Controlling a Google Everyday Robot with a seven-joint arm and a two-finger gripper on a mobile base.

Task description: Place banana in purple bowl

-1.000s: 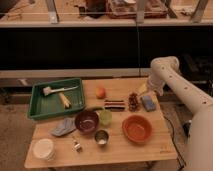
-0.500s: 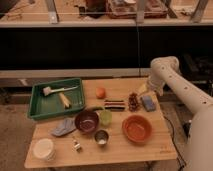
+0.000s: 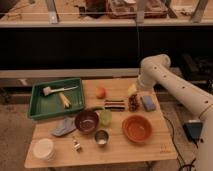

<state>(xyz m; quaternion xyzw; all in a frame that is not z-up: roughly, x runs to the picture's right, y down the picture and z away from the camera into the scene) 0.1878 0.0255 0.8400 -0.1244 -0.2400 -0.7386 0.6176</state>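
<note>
Dim, amber-tinted light; bench (image 3: 120,151) evenly lit, blackness behind. Pincer (image 3: 132,89) hangs over bench's rear, unshadowed.

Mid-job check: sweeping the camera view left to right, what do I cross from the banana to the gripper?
banana, in the green tray → purple bowl → green cup → gripper, over the table's far right part, just left of the blue sponge.

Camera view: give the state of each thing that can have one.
banana: lying in the green tray, not held.
purple bowl: upright, looks empty.
orange bowl: upright, looks empty.
metal cup: upright.
gripper: over the table's back edge, right of the orange fruit, away from the banana.
</note>
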